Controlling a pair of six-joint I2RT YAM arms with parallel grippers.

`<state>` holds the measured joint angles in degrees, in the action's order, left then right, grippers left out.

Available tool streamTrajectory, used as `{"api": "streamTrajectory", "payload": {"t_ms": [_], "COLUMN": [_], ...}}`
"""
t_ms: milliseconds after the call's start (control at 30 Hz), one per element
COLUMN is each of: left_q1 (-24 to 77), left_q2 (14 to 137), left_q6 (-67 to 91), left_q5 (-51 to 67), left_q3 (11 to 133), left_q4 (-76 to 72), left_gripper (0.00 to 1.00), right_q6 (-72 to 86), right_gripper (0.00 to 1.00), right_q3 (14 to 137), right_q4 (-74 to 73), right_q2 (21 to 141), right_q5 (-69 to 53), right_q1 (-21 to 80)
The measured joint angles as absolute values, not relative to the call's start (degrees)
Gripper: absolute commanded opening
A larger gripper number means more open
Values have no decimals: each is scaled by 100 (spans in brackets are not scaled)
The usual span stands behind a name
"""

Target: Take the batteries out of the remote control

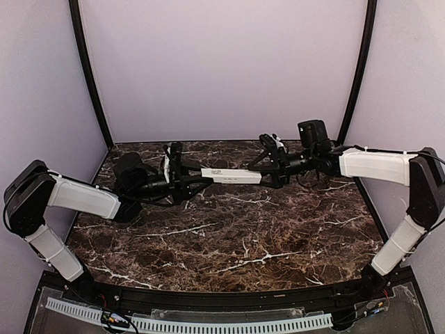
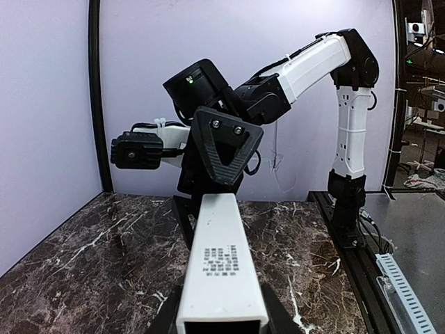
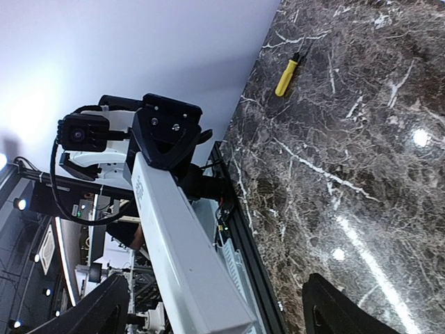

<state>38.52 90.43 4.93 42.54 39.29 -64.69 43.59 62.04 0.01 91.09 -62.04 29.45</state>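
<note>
My left tool (image 1: 190, 174) clamps the remote control's (image 1: 231, 175) nine-o'clock end above the counter (image 1: 243, 240), my right tool (image 3: 219, 298) spread apart around its three-o'clock end, a yellow-handled pick (image 3: 286, 75) lying well clear.

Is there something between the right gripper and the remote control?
Nothing visible does. One end of the remote control lies between the open fingers of the right gripper; the left gripper grips the other end.

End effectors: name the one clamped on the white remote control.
The left end effector: it pinches one end of the slim white rectangular remote control. The right end effector straddles the other end, jaws open.
</note>
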Motion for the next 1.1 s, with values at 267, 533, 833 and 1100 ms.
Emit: {"api": "streamTrajectory", "payload": {"t_ms": [267,533,833,1100], "left_q1": [3859,3881,3879,3881], "left_q2": [9043,9043,9043,9041], "left_q6": [471,403,261,193], "left_q5": [4268,4270,4375,4394], "left_q3": [3929,3929,3929,3929], "left_q4": [-6508,-6595,-6724,-6731], "left_gripper": [0,0,0,0], "right_q6": [4965,5299,5476,5529], "right_gripper": [59,37,23,20], "right_q3": [6237,6243,6246,6246], "right_q4": [766,1168,1450,1496], "right_q2": [9327,9391,9413,9413], "right_q5": [-6598,-6740,-6976,-7013], "right_q1": [3192,3227,3199,3199]}}
